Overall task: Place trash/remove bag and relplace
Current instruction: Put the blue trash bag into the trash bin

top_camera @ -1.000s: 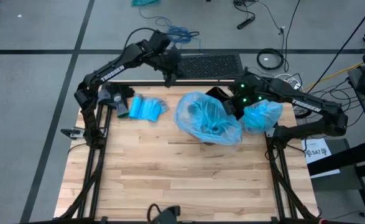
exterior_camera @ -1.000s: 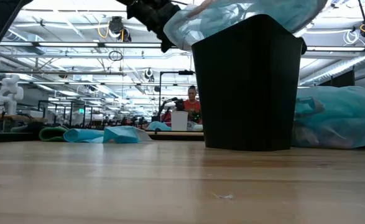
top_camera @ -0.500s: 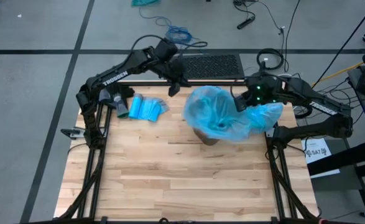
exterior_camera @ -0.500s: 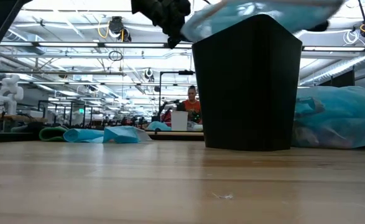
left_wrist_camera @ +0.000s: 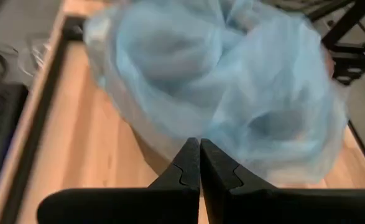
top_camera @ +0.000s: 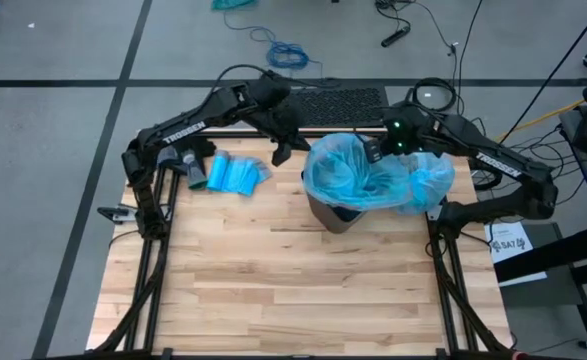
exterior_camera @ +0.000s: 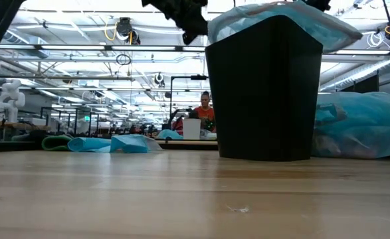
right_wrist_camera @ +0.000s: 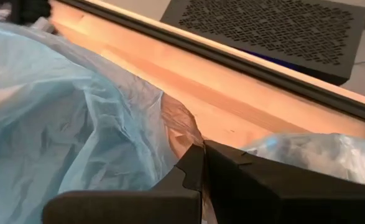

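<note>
high overhead, low table-level, wrists close, all share bin [top_camera: 338, 212]

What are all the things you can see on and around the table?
Bin: one, black, far-middle of the table.
New bag: one, pale blue, draped over the bin's top.
Full bag: one, pale blue, on the table right of the bin.
Folded bags: small pile, blue, far-left of the table.
Table: one, light wood.
Person: one, red top, far back in the room.
Left gripper: shut, left of the bin.
Right gripper: shut on the new bag's far edge.
</note>
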Available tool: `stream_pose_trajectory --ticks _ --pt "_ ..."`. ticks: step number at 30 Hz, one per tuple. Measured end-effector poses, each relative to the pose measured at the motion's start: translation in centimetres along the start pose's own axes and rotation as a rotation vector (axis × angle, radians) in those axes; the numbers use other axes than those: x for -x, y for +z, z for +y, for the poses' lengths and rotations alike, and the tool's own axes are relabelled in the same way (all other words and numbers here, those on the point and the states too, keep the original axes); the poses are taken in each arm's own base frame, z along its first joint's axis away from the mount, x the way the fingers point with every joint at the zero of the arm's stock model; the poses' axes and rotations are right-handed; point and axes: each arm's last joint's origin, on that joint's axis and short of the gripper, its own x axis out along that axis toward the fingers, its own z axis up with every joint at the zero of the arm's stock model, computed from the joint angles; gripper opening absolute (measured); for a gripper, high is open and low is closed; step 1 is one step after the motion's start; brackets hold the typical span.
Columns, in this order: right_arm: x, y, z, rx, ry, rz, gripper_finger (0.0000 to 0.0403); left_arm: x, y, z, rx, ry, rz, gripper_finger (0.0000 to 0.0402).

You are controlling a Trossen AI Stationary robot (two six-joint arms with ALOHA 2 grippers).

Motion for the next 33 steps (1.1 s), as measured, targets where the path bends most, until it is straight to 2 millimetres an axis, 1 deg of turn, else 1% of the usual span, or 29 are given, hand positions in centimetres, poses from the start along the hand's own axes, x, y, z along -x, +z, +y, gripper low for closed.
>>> stream_pose_trajectory --ticks 5,7,9,11,13,15,18,20,22,24,29,33 --pt "-0.8 0.3 0.1 -0.002 0.025 0.032 0.0000 2.6 0.8 -1.2 -0.041 0.100 -0.041 0.0002" --pt "-1.0 0.5 0.2 -0.004 0.031 0.022 0.0000 3.3 1.1 -1.7 -0.077 0.105 -0.058 0.0002" --pt "-1.1 0.7 0.4 -0.009 0.047 0.001 0.0000 3.5 1.5 -2.4 -0.127 0.066 -0.089 0.0002" --pt "-1.2 1.1 0.7 -0.015 0.078 -0.019 0.0000 3.2 1.8 -3.3 -0.160 -0.006 -0.113 0.0002" --pt "-1.3 1.5 1.0 -0.023 0.104 -0.051 0.0000 2.5 1.9 -4.2 -0.196 -0.060 -0.112 0.0002" --pt "-1.6 1.9 1.3 -0.028 0.126 -0.087 0.0000 1.3 2.3 -4.9 -0.243 -0.079 -0.130 0.0002" --pt "-1.8 2.4 1.7 -0.035 0.155 -0.126 0.0000 0.6 3.1 -5.6 -0.290 -0.051 -0.177 0.0002" --pt "-1.7 2.5 1.7 -0.046 0.161 -0.135 0.0000 0.1 3.9 -6.1 -0.342 -0.035 -0.243 0.0002" --pt "-1.7 2.5 1.7 -0.048 0.161 -0.135 0.0000 -0.2 4.3 -6.6 -0.372 -0.038 -0.275 0.0002" --pt "-1.7 2.5 1.7 -0.049 0.161 -0.135 0.0000 -1.7 4.5 -6.9 -0.394 -0.054 -0.283 0.0002" --pt "-1.7 2.5 1.7 -0.072 0.162 -0.133 0.0000 -6.0 3.1 -7.5 -0.324 -0.130 -0.162 0.0002" --pt "-1.7 2.4 1.7 -0.089 0.159 -0.125 0.0000 -8.0 1.8 -8.0 -0.281 -0.133 -0.044 0.0002"
